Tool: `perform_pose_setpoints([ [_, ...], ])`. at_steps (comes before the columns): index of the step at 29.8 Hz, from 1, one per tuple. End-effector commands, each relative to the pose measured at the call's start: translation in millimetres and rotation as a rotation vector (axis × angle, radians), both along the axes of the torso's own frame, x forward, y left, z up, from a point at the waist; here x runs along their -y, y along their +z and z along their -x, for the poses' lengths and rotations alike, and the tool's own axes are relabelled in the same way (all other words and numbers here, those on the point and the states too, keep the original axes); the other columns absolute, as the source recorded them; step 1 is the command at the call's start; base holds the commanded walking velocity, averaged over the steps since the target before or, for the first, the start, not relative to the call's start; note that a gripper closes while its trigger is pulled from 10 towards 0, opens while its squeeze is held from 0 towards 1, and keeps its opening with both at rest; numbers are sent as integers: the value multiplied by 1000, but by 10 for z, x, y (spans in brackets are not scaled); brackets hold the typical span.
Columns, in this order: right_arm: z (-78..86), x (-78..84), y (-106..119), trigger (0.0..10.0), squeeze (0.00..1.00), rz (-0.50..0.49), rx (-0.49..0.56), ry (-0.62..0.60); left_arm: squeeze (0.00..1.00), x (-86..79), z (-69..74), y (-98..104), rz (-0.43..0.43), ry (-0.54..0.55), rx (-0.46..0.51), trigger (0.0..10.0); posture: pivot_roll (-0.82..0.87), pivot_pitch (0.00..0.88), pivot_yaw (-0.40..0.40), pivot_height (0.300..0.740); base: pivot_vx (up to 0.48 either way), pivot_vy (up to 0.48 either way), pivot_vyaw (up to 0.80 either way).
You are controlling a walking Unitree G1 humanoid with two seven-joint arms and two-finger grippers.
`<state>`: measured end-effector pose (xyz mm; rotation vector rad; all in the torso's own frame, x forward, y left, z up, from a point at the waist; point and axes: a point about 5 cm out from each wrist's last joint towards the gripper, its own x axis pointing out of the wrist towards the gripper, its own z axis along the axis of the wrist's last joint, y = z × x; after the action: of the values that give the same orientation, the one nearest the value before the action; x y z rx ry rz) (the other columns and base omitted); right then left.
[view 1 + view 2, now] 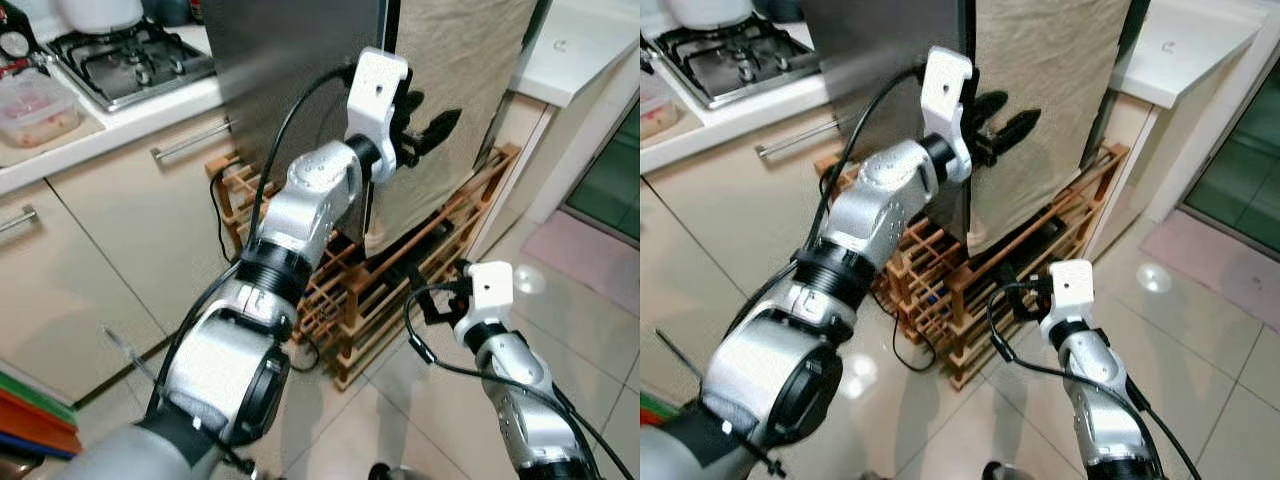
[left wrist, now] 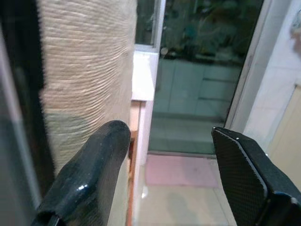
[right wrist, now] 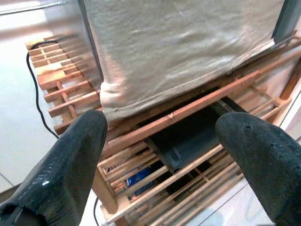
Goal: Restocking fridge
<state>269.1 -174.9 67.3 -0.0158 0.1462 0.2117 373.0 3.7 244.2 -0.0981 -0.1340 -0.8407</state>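
Fridge [image 1: 290,70]: grey steel body standing on a wooden rack [image 1: 400,290], its front edge draped with a beige cloth [image 1: 450,100] that hangs down to the rack.
Left hand [image 1: 425,125]: raised in front of the fridge, at the seam between the steel side and the cloth — its two black fingers [image 2: 89,174] spread apart, nothing between them; one finger lies just beside the cloth.
Right hand [image 3: 164,155]: held low, near the floor, pointing at the rack under the cloth — fingers wide apart and empty.
Rack: slatted wood, a dark flat box [image 3: 188,136] lying inside it, a black cable [image 3: 35,94] trailing beside it.
Table [image 1: 110,130]: white top to the robot's left, carrying a gas hob [image 1: 130,60] and a clear food tub [image 1: 35,108]; cream drawers below.
Floor [image 1: 580,320]: pale glossy tiles.
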Motion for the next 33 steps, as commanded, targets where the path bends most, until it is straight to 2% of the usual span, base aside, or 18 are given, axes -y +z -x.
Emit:
perform_pose_setpoints([
  [1,-33,13,36,10000,0,6,17,4,0,-22,17,94,-6,3,32,10000,-118,32,27,740,0,0,0],
  [6,-45,38,24,10000,0,10,11,9,0,-131,40,152,3,42,56,10000,-112,27,21,740,0,0,0],
  [9,-50,47,9,10000,0,12,10,10,0,-173,19,259,23,77,94,10000,-117,24,22,740,0,0,0],
  [18,-19,14,-37,10000,0,14,1,10,0,-149,73,318,15,71,113,10000,-120,27,22,740,0,0,0],
  [25,-38,0,-24,10000,0,13,6,13,0,-30,103,374,36,40,122,10000,-118,28,23,740,0,0,0],
  [33,-45,-23,-3,10000,0,11,12,15,0,83,65,403,27,20,123,10000,-123,30,28,740,0,0,0],
])
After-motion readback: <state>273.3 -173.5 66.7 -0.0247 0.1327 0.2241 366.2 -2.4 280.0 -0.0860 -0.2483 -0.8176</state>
